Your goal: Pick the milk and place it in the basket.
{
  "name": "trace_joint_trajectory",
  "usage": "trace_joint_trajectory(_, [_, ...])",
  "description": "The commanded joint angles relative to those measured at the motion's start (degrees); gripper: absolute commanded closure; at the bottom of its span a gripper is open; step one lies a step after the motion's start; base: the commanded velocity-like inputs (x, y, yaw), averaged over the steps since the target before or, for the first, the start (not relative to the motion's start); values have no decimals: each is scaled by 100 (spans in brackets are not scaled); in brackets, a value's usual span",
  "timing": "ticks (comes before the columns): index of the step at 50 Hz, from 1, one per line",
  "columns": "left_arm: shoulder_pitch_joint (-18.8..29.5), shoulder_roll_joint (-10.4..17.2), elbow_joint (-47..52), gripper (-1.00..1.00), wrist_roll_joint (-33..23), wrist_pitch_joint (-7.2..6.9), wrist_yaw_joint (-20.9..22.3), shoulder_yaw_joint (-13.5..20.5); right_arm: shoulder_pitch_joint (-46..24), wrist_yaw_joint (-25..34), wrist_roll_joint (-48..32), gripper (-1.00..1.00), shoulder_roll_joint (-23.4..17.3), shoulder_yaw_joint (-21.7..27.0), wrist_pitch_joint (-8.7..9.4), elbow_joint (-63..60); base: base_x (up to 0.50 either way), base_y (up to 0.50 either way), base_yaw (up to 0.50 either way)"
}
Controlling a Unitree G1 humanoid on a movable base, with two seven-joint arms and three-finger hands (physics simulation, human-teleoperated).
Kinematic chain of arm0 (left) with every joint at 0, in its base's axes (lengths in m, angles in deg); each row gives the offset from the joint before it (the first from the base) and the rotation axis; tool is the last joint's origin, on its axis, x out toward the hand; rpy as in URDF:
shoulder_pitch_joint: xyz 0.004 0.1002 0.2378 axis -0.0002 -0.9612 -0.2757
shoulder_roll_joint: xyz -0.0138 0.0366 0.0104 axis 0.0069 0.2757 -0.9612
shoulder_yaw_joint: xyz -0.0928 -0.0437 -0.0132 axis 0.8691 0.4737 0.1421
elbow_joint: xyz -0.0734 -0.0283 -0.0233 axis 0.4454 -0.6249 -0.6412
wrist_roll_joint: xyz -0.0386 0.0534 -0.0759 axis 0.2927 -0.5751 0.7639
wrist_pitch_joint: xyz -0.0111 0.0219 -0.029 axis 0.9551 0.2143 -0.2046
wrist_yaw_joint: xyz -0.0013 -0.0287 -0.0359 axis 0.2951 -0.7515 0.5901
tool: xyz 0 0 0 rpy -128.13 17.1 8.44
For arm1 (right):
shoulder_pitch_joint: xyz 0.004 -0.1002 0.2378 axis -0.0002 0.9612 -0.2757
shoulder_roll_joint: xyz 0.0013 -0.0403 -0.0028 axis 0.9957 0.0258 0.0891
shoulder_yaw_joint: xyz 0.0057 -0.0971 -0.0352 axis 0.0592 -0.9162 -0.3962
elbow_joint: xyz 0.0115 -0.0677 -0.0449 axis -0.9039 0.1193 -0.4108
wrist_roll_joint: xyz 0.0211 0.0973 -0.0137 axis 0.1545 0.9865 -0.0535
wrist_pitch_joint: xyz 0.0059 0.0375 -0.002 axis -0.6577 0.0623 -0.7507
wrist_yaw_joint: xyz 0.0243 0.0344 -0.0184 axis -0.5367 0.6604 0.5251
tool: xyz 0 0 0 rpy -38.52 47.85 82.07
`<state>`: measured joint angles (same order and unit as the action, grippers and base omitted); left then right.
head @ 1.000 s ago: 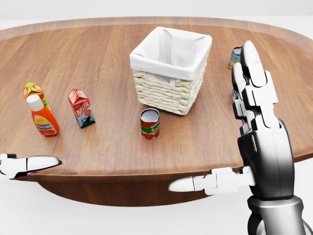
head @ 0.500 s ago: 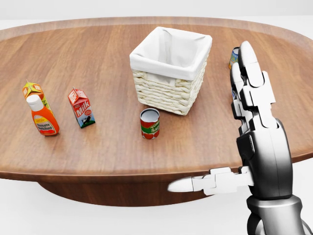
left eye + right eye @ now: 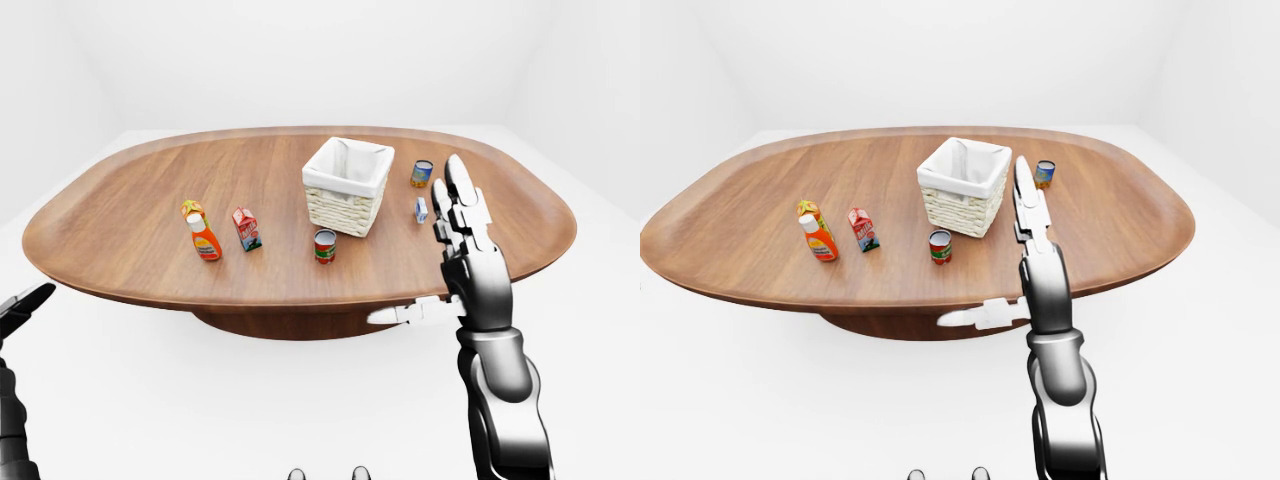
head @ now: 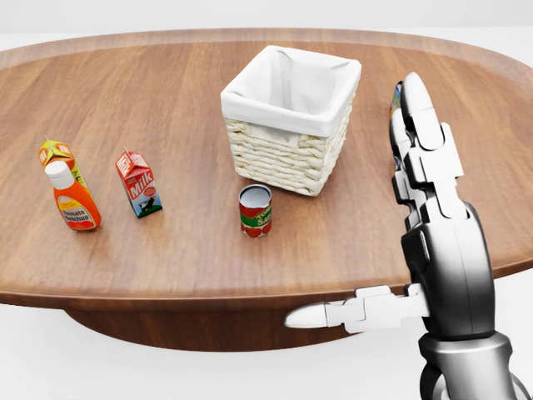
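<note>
My right robot hand (image 4: 433, 208) is raised over the table (image 4: 166, 267) edge, fingers together, thumb out to the side and holding nothing. The milk (image 4: 138, 184) stands upright well to its left, beside a ketchup bottle (image 4: 72, 198). The basket (image 4: 287, 117) (white-lined) sits between them, a can (image 4: 255, 210) near it. My left robot hand (image 3: 25, 305) barely shows; I cannot tell its grip.

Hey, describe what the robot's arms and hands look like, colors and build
The right hand has smooth, tapered dark fingers with whitish joints and a white thumb, on a glossy silver and black forearm with a ringed wrist. The left hand shows mostly black at the left-eye view's edge. No cables or markings are visible.
</note>
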<state>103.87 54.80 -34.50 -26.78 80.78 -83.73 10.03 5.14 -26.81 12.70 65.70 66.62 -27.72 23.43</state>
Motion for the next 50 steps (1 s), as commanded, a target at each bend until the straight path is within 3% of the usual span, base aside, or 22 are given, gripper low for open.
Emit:
trace_joint_trajectory(1, [61,219,-554,-100,264,0,-23,-133,13,3,-20,-98,-2,5,0,68,0,0,0])
trace_joint_trajectory(50, [46,224,-526,-100,276,0,66,-133,-68,-91,-22,-98,24,-43,0,90,0,0,0])
